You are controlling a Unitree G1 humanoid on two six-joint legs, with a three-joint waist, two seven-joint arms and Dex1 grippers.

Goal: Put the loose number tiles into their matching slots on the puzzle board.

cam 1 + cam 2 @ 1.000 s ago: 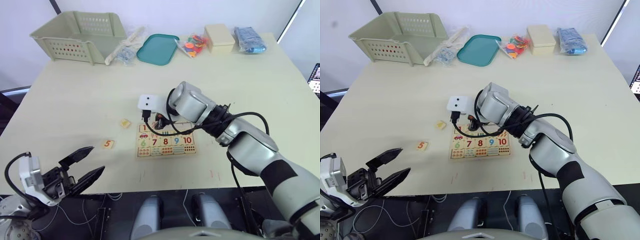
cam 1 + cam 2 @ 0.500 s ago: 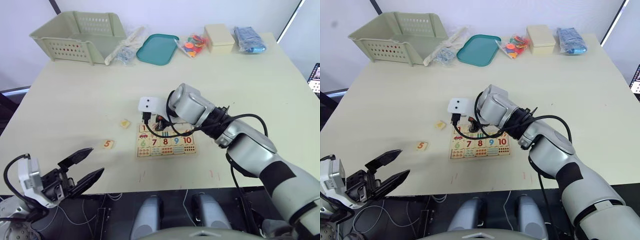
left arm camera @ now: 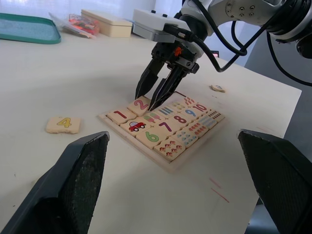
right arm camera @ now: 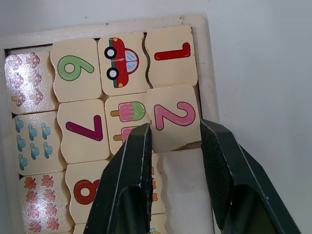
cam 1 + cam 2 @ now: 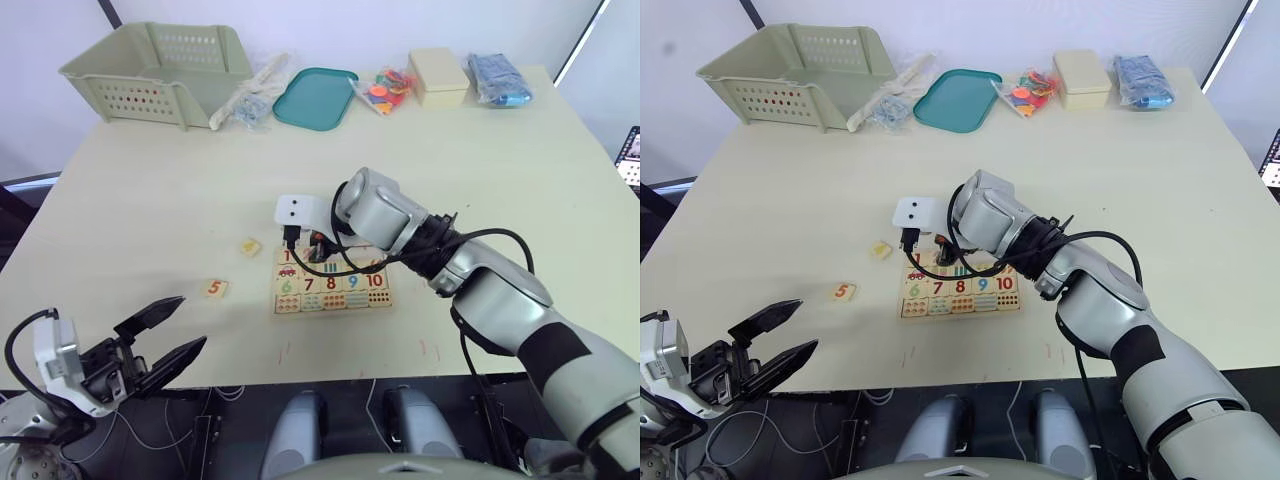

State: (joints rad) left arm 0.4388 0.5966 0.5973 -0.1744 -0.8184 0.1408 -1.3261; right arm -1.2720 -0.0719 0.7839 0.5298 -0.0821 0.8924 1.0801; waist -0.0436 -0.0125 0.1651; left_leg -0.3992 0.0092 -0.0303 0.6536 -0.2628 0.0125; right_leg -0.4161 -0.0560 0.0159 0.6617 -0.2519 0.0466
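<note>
The left tool point(image 5: 165, 335) is held spread at the worktop's point(image 5: 520, 170) near edge. Tiles 5 point(image 5: 215, 288) and 4 point(image 5: 250, 246) lie loose beside the puzzle board point(image 5: 330, 285), where the right tool point(image 4: 173, 146) grips tile 2 point(image 4: 174, 119).

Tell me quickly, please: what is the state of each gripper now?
Left gripper: open, holding nothing, off the table's near edge.
Right gripper: closed, fingers on either side of the 2 tile on the puzzle board, gripping it.
</note>
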